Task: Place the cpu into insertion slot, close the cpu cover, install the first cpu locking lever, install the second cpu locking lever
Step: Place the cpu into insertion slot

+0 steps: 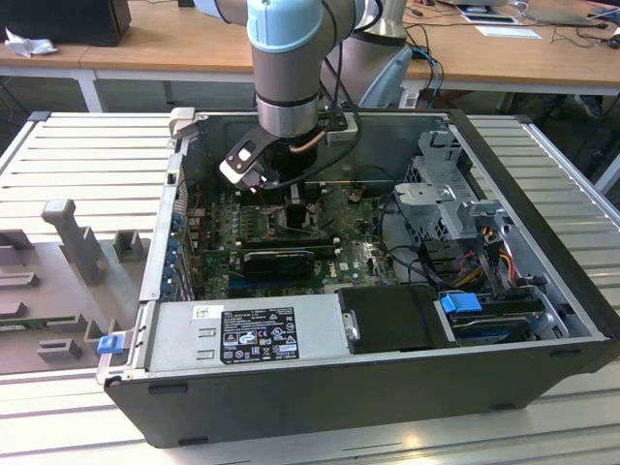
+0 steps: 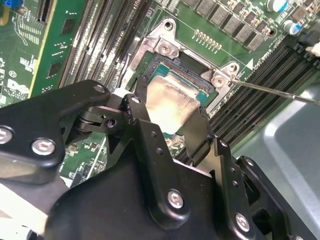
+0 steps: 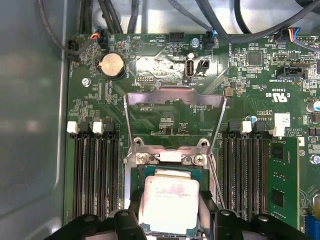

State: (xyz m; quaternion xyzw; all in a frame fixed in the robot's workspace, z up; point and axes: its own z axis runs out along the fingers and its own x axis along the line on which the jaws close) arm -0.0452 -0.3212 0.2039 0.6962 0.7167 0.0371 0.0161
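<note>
Open black PC case sits on ribbed grey table. Silver power supply along 1 long wall. 1 coin cell near black memory slots.

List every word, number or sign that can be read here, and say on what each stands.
White label on the power supply: print, too small to read.
Top of the cpu: faint print, too blurred to read.
Motherboard: UL mark; other white lettering, too small to read surely.
White sticker on the motherboard: too small to read.
Nothing else can be quoted with certainty.
</note>
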